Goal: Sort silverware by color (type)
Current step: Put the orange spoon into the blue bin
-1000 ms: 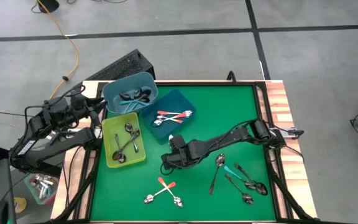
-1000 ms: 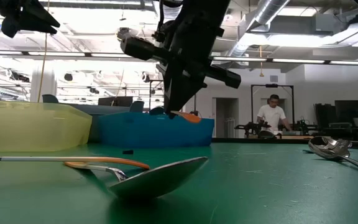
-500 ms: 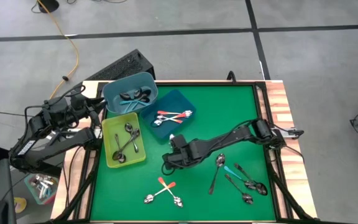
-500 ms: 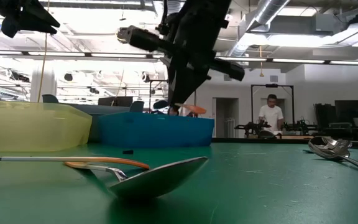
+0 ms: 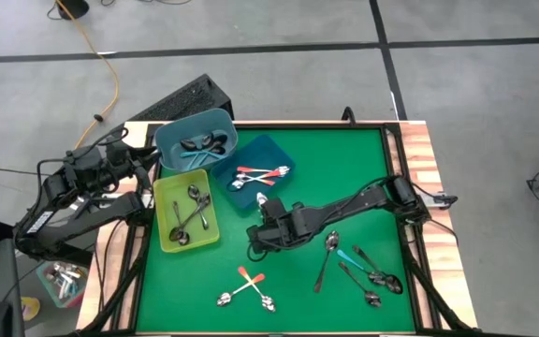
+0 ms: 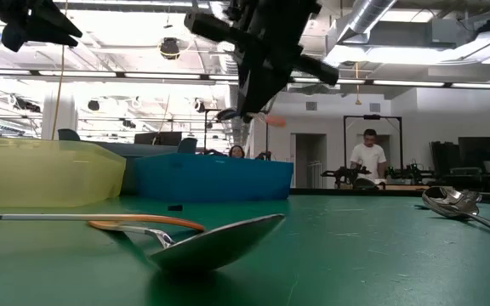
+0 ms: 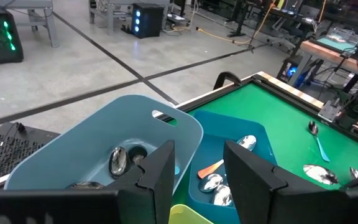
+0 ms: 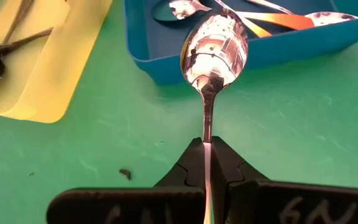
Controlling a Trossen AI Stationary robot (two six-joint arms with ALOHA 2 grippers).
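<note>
Held spoon (image 8: pixel 214 43) handle hidden between fingers (image 8: pixel 188 163) (colour unclear); right arm cut off low view.

Open green in the middle and far right; bins crowd the far left.

The worktop (image 5: pixel 344 168) lies bare across its far right and centre. Three bins block the far-left corner: a light-blue bin (image 5: pixel 195 140), a dark-blue bin (image 5: pixel 255 173) and a yellow bin (image 5: pixel 185 213), touching one another. The right tool (image 5: pixel 262 208) hangs just beside the dark-blue bin's near edge, its arm slanting across the middle. Loose spoons (image 5: pixel 358 267) clutter the near right, and two more spoons (image 5: pixel 246 287) lie at near centre.
</note>
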